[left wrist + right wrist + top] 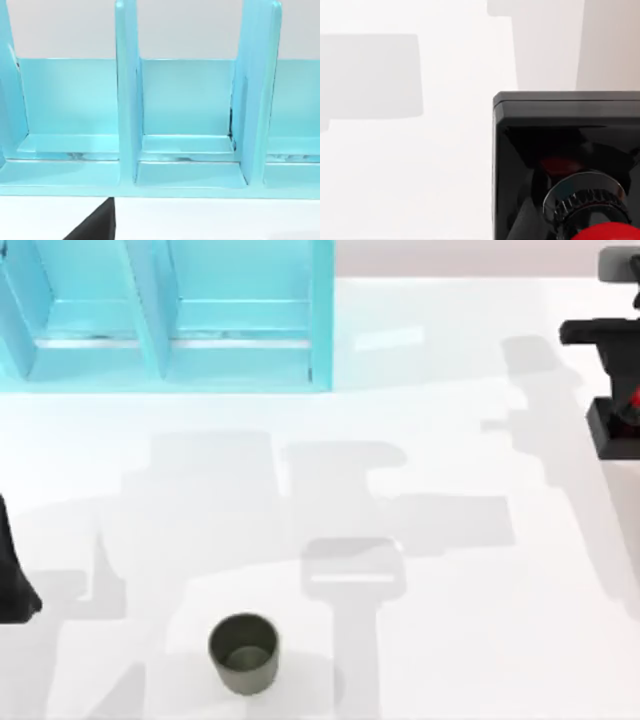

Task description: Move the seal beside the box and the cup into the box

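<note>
**Cup near front edge, seal at right edge under right arm**

Cup (244, 652) – dark olive-grey, upright, standing on the white table (450, 640) near the front edge, a bit left of centre. Nothing touches it; bare tabletop on every side, only soft shadows falling nearby.

Left arm (15, 570) – a dark shape at the table's far left edge, mid-depth, well apart from the cup. Cannot tell how its jaws stand. In the left wrist view a black tip (97, 225) shows low in front of the box.

Seal (615, 430) – black square base at the far right edge, cut off by the frame, a bit of red at its side. The right arm (600, 332) sits directly over it. In the right wrist view the black block (565, 150) fills the corner, with a ribbed metal collar and the red knob (607, 232) close to the lens. Whether the fingers grip it or how wide they are – cannot tell.

Box (170, 315) – light blue, open compartments split by upright dividers, at the back left. Wide open table lies between its right wall and the seal.
</note>
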Tool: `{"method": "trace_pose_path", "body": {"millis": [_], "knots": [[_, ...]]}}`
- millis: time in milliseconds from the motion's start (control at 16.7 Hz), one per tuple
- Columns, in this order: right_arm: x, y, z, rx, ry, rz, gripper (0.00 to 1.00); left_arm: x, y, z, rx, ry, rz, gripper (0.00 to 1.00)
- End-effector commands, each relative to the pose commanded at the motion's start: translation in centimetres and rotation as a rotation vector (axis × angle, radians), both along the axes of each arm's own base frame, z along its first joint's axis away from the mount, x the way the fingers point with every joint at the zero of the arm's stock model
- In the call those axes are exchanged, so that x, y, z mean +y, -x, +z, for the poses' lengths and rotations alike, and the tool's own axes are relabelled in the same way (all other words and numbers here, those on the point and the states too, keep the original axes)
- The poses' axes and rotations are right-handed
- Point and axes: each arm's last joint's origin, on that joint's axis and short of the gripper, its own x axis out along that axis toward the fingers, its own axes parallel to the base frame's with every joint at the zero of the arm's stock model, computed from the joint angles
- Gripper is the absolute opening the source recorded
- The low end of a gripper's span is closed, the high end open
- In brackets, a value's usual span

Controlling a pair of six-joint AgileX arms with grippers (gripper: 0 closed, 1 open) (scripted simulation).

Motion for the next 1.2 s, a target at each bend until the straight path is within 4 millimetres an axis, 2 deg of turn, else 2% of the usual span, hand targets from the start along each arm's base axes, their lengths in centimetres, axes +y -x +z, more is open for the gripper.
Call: {"method": "trace_pose_path", "body": {"millis": [180, 540, 840, 1200], "knots": [[0.1, -0.1, -1.0, -0.002, -0.001, 0.004, 0.0, 0.0, 0.0, 0.0, 0.0, 0.0, 0.0, 1.0], [-0.1, 0.0, -6.2, 0.001, 0.0, -0.002, 0.0, 0.0, 0.0, 0.0, 0.0, 0.0, 0.0, 1.0], [-0.2, 0.0, -6.5, 0.001, 0.0, -0.002, 0.0, 0.0, 0.0, 0.0, 0.0, 0.0, 0.0, 1.0], [-0.2, 0.0, -6.5, 0.001, 0.0, -0.002, 0.45, 0.0, 0.0, 0.0, 0.0, 0.0, 0.0, 1.0]]}}
